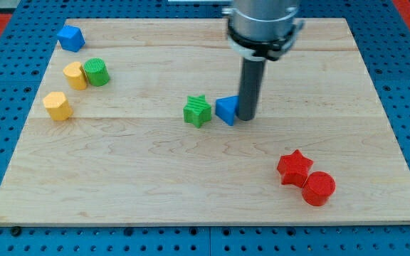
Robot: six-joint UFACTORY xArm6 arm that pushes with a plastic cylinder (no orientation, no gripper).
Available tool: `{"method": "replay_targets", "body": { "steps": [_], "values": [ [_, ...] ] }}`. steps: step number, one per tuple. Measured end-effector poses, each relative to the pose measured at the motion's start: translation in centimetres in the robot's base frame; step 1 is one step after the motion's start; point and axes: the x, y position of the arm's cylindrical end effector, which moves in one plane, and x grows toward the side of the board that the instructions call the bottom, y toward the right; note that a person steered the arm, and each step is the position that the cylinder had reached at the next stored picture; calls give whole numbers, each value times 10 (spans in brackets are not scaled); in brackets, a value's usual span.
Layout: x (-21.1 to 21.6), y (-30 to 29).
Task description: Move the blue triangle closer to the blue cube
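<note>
The blue triangle [227, 110] lies near the middle of the wooden board [155, 185], right of a green star [198, 112]. My tip [246, 117] stands against the triangle's right side, touching or nearly touching it. The blue cube [70, 38] sits at the board's top left corner, far from the triangle.
A yellow block [75, 75] and a green cylinder [96, 72] stand side by side at the left. Another yellow block [57, 106] lies below them. A red star [294, 168] and a red cylinder [319, 188] sit at the lower right. Blue pegboard surrounds the board.
</note>
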Motion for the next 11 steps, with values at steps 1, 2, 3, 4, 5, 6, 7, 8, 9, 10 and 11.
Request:
{"method": "replay_targets", "body": {
  "steps": [1,2,3,4,5,6,7,8,9,10,11],
  "values": [
    [11,-4],
    [-2,-56],
    [-53,-73],
    [-105,-73],
    [-136,-44],
    [-174,-16],
    [-178,-55],
    [-167,13],
    [-138,-8],
    [-159,-54],
    [-168,-119]
  ]
}}
